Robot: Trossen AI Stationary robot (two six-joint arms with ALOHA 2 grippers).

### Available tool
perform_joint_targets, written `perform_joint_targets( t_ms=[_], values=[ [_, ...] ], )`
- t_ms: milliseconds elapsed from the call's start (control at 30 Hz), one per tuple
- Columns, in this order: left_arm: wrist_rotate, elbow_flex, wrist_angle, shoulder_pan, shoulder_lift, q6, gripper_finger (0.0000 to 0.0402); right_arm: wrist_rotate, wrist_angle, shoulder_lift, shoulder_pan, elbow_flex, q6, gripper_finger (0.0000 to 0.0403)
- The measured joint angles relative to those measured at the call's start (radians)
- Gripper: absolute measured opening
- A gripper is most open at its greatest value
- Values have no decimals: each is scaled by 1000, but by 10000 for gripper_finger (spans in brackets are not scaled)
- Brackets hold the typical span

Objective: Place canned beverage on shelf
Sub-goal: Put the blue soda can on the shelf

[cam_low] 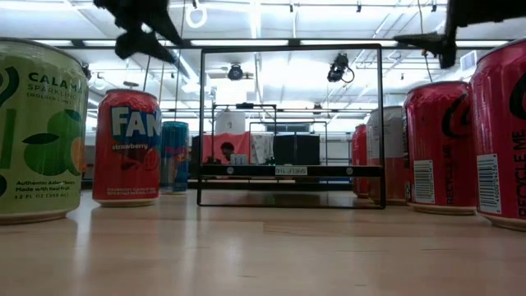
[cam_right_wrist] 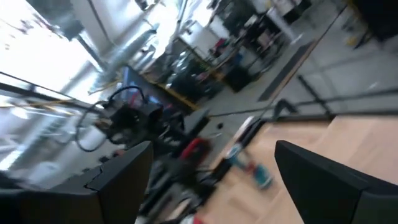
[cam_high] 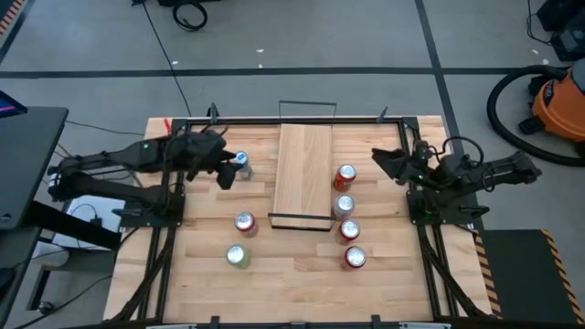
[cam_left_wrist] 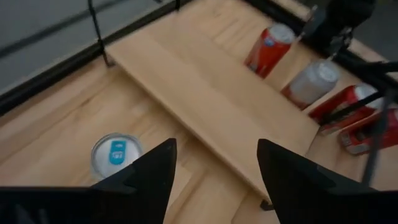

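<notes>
Jaws of the left gripper [cam_left_wrist: 214, 180] gape above the blue can [cam_left_wrist: 115, 154], holding nothing.

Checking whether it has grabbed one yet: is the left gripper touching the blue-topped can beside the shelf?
Apart. In the left wrist view the left gripper is open and empty, and the blue-topped can stands on the table beyond one fingertip, wood showing between them.

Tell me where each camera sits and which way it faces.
High: overhead, straight down on shelf, both arms.
Low: tabletop height, level past the Fanta can through the shelf rail; arms overhead.
Left wrist: down past the open left gripper at the blue can.
Right wrist: past the open right gripper, across the table.
Shared: blue can, high and left wrist.
</notes>
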Motion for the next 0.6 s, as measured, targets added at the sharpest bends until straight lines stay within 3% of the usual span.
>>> perform_joint_targets(
  t_ms=[233,400,600],
  values=[
    [85,1,2,93,60,105,241,-119,-227,138,-111,181,-121,348],
    [184,20,-19,120,129,148,283,-244,-365,217,-172,287,-204,350],
    [131,154,-184,130,258,291,342,-281,-402,265,-212,339,-329,351]
  ],
)
